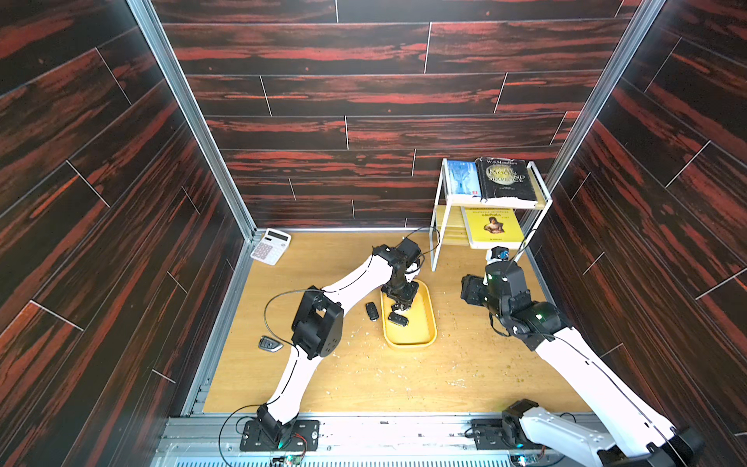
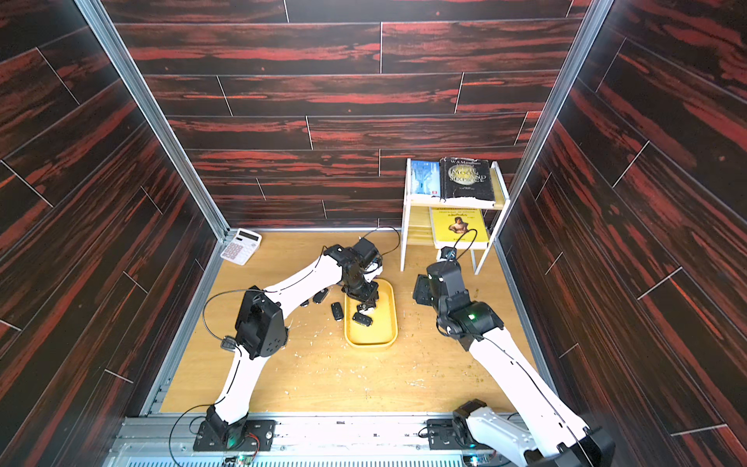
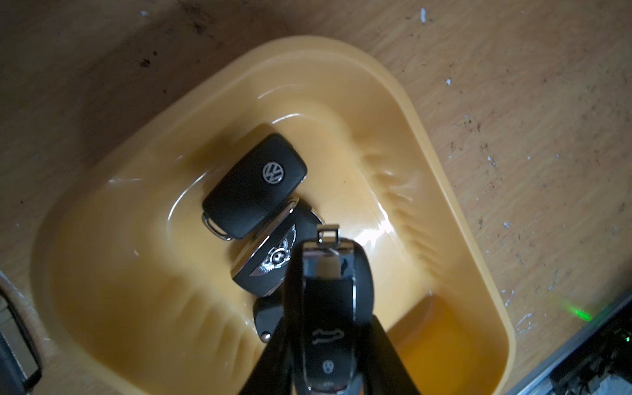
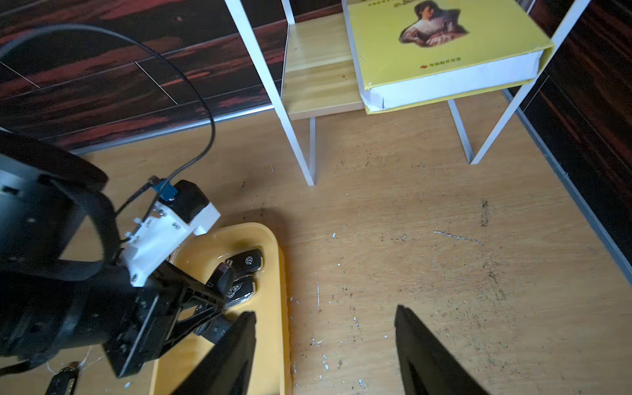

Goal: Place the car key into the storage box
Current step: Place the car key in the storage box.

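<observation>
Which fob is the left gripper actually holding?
The chrome-trimmed fob, clamped in the left gripper over the tray. The VW fob and winged-badge fob lie loose in it.

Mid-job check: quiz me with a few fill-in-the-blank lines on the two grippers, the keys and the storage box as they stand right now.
1. The left gripper, shut on a car key, hangs above the ___ storage box.
2. The VW-badged key lies ___ the storage box.
3. The right gripper, near the box, holds nothing; its jaws are ___.

Missing words: yellow; inside; open.
</observation>
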`<state>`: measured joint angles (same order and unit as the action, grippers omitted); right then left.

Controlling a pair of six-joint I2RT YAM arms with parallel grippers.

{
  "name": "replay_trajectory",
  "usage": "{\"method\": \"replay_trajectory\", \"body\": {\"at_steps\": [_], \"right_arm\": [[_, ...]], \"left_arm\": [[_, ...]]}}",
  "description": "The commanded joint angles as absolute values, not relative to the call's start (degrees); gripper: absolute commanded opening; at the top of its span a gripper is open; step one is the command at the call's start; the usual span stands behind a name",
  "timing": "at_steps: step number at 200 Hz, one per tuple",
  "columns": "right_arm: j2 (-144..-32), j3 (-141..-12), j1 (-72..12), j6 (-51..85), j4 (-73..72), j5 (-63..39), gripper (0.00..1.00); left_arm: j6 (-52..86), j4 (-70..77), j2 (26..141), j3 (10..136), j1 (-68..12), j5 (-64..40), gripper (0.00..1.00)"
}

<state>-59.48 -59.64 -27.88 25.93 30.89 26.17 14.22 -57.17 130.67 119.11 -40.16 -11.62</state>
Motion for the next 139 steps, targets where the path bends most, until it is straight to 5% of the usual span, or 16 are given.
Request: {"method": "replay_trajectory", "body": {"at_steps": [1,139], "right_arm": [[-57.7,-61.03,-27.69,26.06,32.86,28.11,0.68],[-52.95,-60.85,-27.6,25.67,34.98,30.01,0.72]], "left_arm": [[25.06,-52.7,129.55,117.31,-41.61,-7.15,0.0],[42.13,-39.78,134.24,114.4,-45.53,-5.71,0.0]]}}
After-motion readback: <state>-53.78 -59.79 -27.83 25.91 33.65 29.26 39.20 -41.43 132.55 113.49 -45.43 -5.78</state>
